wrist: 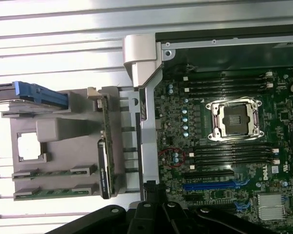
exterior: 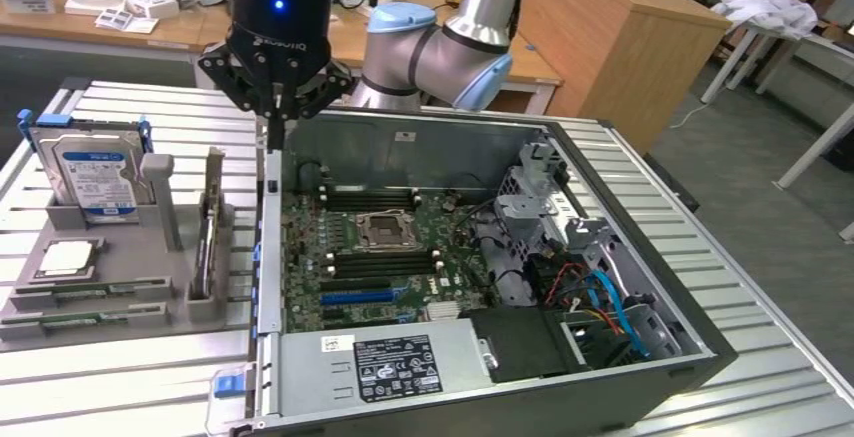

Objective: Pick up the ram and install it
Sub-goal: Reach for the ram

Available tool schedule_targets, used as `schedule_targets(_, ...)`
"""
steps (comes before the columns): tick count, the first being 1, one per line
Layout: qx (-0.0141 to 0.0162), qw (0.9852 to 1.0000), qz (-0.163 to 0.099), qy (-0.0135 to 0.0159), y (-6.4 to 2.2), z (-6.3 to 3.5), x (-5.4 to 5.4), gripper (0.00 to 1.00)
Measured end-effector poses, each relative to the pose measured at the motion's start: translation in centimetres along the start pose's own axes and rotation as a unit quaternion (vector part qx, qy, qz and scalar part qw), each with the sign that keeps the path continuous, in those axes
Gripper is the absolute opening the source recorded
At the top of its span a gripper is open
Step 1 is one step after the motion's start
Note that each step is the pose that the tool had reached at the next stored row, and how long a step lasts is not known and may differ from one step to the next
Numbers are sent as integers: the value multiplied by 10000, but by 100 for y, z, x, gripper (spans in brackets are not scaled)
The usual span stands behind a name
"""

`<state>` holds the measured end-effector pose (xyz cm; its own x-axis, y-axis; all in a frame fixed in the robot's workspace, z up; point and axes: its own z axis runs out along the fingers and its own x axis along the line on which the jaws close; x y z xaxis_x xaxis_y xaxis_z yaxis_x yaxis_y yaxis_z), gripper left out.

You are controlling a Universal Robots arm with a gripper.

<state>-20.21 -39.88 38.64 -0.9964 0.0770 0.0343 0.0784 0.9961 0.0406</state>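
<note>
Hovering pinched shut and seemingly empty, the fingers could strike the computer case wall directly beneath them, the ram lying well aside.

Two long, narrow, flat green circuit-board ram sticks lie parallel and just beside each other, one and the other. Each stands on its long edge in its own shallow slot of a grey moulded holder. This holder is on the exterior view's left of the open black computer case.
</note>
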Motion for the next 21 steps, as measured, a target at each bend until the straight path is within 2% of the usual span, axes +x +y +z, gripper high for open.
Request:
schedule_targets(12,4,10000,11,62,-12,25,132,11)
schedule_targets(17,4,10000,12,61,-12,25,148,11)
schedule_targets(19,3,10000,11,47,-13,26,173,11)
schedule_targets(21,1,10000,9,22,-13,27,204,11)
